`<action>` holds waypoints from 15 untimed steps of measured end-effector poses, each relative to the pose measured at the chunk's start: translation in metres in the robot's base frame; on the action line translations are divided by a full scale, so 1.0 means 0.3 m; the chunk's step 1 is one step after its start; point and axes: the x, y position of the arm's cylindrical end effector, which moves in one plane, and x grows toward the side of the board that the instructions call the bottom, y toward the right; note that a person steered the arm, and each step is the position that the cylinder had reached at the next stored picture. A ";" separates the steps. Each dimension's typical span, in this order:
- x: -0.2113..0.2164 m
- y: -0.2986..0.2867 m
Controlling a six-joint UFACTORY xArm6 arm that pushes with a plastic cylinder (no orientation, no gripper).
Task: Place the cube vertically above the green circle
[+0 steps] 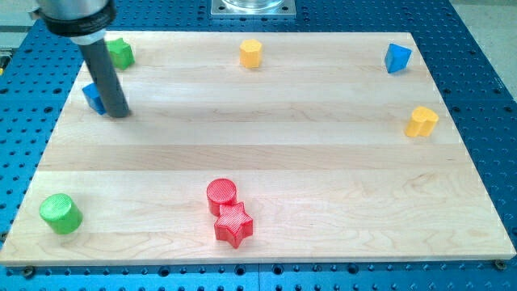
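A blue cube (93,97) sits near the board's left edge, partly hidden behind my rod. My tip (119,113) rests on the board right against the cube's right side. The green circle (60,213), a short cylinder, stands at the bottom left corner, well below the cube. A second green block (121,52) sits at the top left, just above the cube and behind the rod.
A yellow block (252,53) is at top centre, a blue block (397,58) at top right and a yellow heart-like block (421,121) at the right edge. A red cylinder (221,194) touches a red star (233,225) at bottom centre. The wooden board (323,162) lies on a blue perforated table.
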 end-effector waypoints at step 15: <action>-0.099 -0.272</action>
